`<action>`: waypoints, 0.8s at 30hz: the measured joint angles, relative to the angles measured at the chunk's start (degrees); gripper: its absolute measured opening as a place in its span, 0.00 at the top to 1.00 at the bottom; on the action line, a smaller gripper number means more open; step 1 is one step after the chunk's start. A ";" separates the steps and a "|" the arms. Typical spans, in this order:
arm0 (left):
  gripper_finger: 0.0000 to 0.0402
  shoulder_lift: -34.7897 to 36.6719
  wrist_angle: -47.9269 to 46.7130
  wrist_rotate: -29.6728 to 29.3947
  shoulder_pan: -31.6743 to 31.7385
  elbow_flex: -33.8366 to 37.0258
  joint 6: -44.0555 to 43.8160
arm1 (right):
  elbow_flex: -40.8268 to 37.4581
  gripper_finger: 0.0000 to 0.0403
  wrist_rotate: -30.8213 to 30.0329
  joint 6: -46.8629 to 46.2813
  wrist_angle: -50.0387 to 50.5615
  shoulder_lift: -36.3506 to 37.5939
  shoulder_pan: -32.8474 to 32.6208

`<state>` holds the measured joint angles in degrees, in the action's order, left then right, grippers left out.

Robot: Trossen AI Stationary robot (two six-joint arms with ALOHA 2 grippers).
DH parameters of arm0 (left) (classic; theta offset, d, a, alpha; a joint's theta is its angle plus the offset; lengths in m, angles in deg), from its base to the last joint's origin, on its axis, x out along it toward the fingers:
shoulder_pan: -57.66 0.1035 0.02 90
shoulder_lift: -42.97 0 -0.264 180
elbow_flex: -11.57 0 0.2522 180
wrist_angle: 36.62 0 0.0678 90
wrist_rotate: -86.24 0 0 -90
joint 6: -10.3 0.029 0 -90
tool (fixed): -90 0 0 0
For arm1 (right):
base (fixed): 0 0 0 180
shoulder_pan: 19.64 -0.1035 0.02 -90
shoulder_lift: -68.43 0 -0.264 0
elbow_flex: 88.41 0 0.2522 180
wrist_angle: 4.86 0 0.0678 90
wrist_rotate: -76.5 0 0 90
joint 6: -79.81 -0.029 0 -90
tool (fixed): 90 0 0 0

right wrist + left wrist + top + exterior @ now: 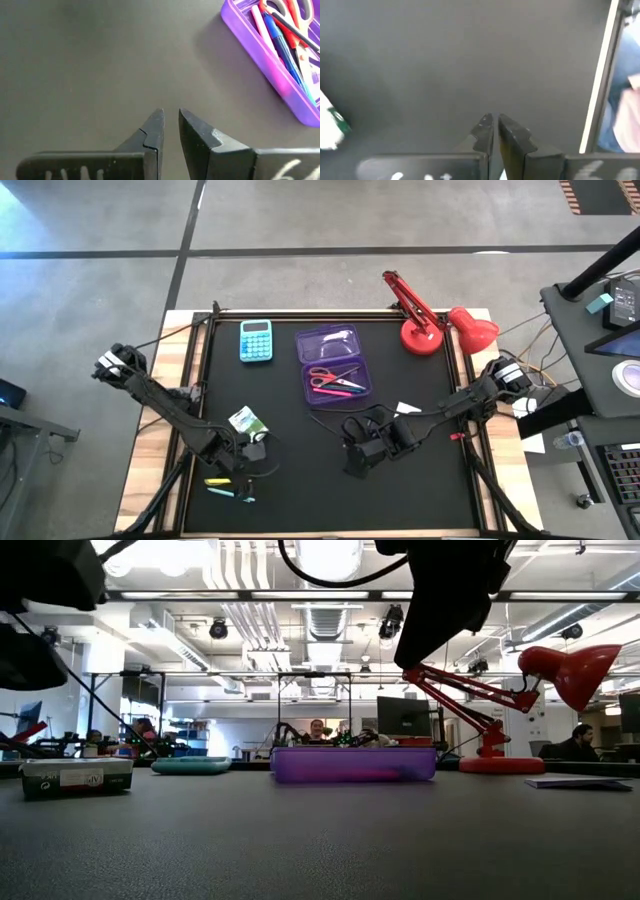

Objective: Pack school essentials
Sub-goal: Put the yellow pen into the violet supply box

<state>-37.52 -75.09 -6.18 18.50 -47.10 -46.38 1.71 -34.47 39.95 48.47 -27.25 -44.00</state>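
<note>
My left gripper (pixel 255 450) hangs at about 7 o'clock on the table, fingers pressed nearly together and holding nothing. The packet (pixel 244 420) lies just beside it toward 12; the loose pens (pixel 228 486) lie at its 7 o'clock near the edge. A careless descent could knock the packet away or roll a pen off the mat. At centre the purple case (pixel 336 366) stands open with scissors (pixel 327 376) and pens already inside. My right gripper (pixel 357 462) hovers at 6 o'clock of it, fingers a narrow gap apart, empty. The white square (pixel 408 408) at 3 o'clock lies flat, so I judge my tips may slide over it
</note>
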 joint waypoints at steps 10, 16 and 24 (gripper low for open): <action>0.98 0.00 1.11 -2.59 0.48 0.00 -3.93 | 0.00 0.88 0.00 0.00 -0.09 0.00 0.00; 0.98 -0.95 0.61 -1.50 0.52 0.20 -4.52 | -0.02 0.88 0.00 -0.01 -1.53 0.00 0.00; 0.98 -1.42 -1.99 -1.06 -0.33 0.09 -5.83 | -0.02 0.88 0.02 -0.02 -2.98 0.00 0.00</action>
<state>-38.94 -77.08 -7.24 18.17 -47.01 -52.22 1.69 -34.45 39.93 45.50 -27.25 -44.00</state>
